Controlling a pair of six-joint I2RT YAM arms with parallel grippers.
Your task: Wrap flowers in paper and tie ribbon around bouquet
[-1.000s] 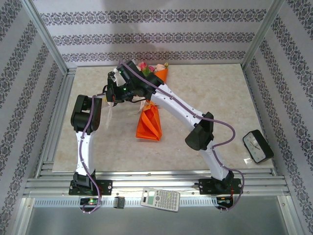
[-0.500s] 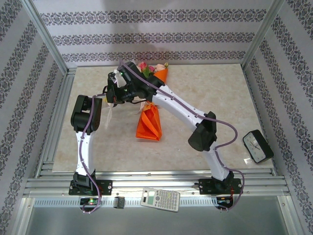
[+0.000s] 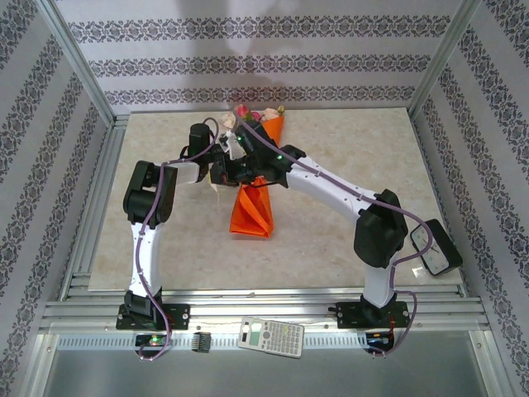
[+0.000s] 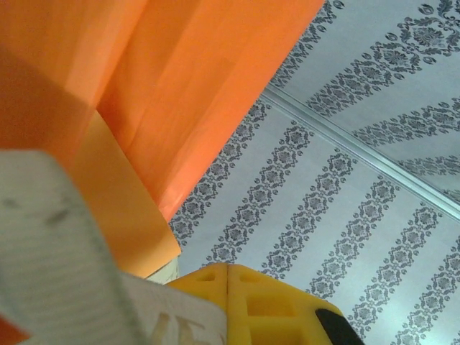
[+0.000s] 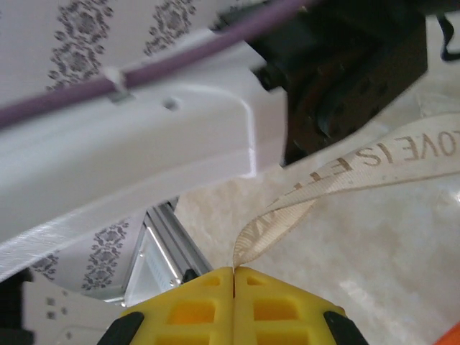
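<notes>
Right wrist view: right gripper pinched shut on ribbon, prob. for tension while tying; left gripper closed too, beside orange paper.

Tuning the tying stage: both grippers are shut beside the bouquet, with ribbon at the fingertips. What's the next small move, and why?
Probably draw the two grippers slightly apart to snug the ribbon. The right gripper pinches a ribbon fold with slack curving away; the left gripper is shut with ribbon at its tips, close against the orange paper.
</notes>
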